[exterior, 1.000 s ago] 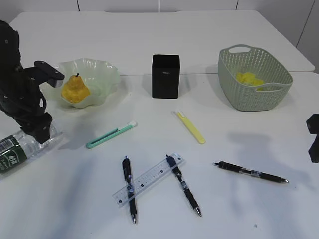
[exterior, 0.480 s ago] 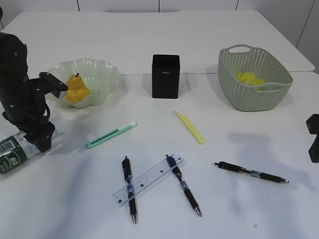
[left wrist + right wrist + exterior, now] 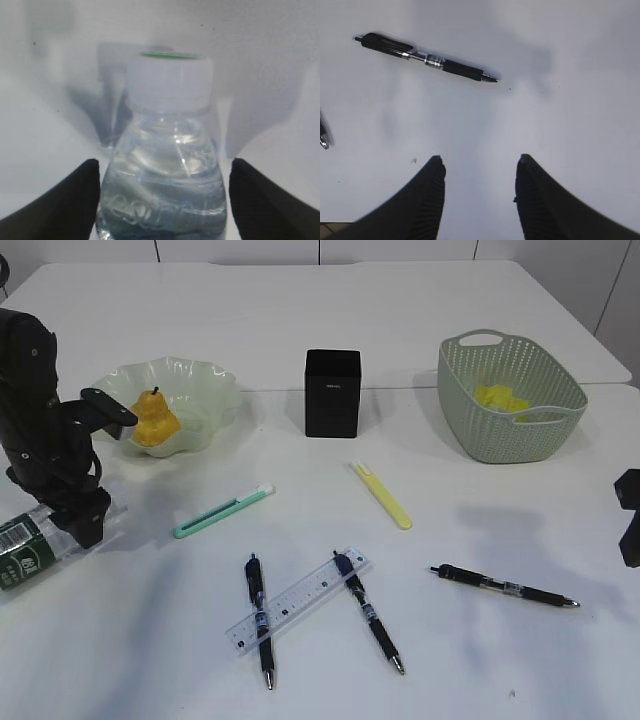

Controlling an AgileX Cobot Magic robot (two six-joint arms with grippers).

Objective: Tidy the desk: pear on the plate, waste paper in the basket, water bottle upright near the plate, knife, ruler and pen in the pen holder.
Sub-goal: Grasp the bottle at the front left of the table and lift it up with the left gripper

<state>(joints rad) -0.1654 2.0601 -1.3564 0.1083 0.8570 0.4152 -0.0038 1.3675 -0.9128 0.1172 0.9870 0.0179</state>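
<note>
The water bottle lies on its side at the desk's left edge; the left wrist view shows its white cap pointing away. My left gripper is open, one finger on each side of the bottle's shoulder. The pear sits in the plate. Yellow waste paper lies in the basket. The pen holder stands at centre back. The ruler lies across two black pens. My right gripper is open and empty, near a third pen.
A teal knife and a yellow knife lie on the white desk between the pen holder and the pens. The bottle is close to the desk's left edge.
My left arm has moved a little lower over the lying bottle. The right gripper and the other things have not moved.
</note>
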